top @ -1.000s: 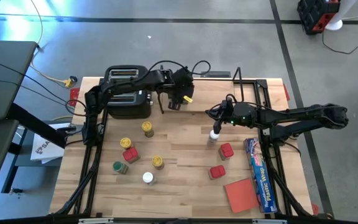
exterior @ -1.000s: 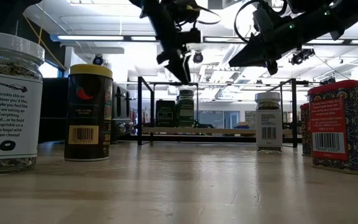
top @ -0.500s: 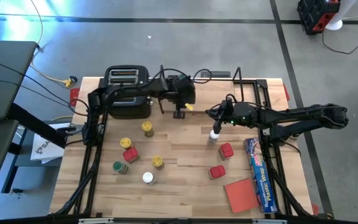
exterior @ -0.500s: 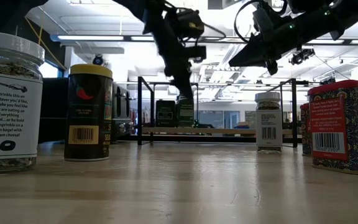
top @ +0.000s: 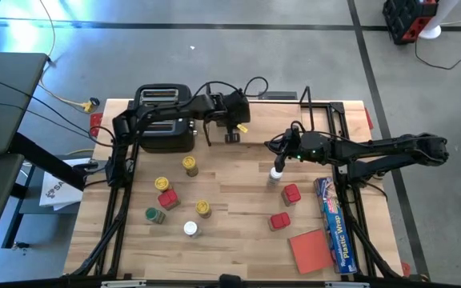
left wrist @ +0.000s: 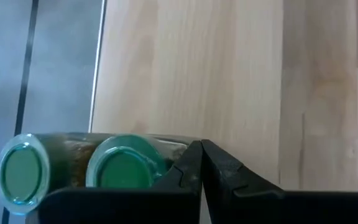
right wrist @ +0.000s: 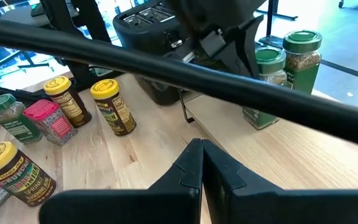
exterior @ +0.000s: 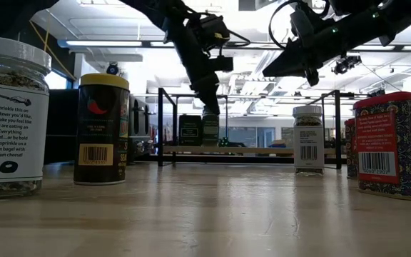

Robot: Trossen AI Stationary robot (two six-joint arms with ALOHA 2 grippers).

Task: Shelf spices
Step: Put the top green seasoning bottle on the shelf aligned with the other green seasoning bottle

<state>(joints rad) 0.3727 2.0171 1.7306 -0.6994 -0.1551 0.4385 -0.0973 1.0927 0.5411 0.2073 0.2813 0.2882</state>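
High view: left end effector at the counter's far side, just right of the toaster, by the shelf's left end, clenched and empty. Right end effector mid-counter, clenched, just above a white-lidded jar that stands free. Loose spices: yellow-lidded jars, a green-lidded jar, red tins; red pad and blue box near the right edge. Low view: left end effector hangs just over a green-lidded jar on the shelf board, a dark jar beside it; whether it touches, cannot tell. Left wrist view: fingers pressed together, two green lids just beside them. Right wrist view: fingers together, nothing between; two green-lidded jars stand on the shelf beyond.
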